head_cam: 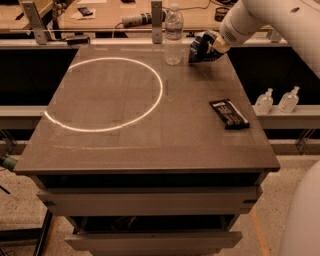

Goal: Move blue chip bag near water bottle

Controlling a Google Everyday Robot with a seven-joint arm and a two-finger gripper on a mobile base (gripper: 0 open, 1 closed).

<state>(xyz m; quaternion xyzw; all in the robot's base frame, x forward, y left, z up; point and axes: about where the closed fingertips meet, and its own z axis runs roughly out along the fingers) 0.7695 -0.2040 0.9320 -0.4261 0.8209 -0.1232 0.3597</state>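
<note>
Your end effector (210,47) is at the far right of the table (150,145), clamped on the blue chip bag (198,51), which sits just right of the water bottle (173,35). You cannot tell whether the bag touches the dark surface. A ring of light (161,90) glows to the left and a black packet (229,113) lies near the right edge. Two pump bottles (264,101) stand on a ledge beyond, and a cluttered workbench (110,10) runs behind.

Pincer (215,46) behind blue chip bag (199,50) — largely hidden; arm (265,17) cropped.
</note>
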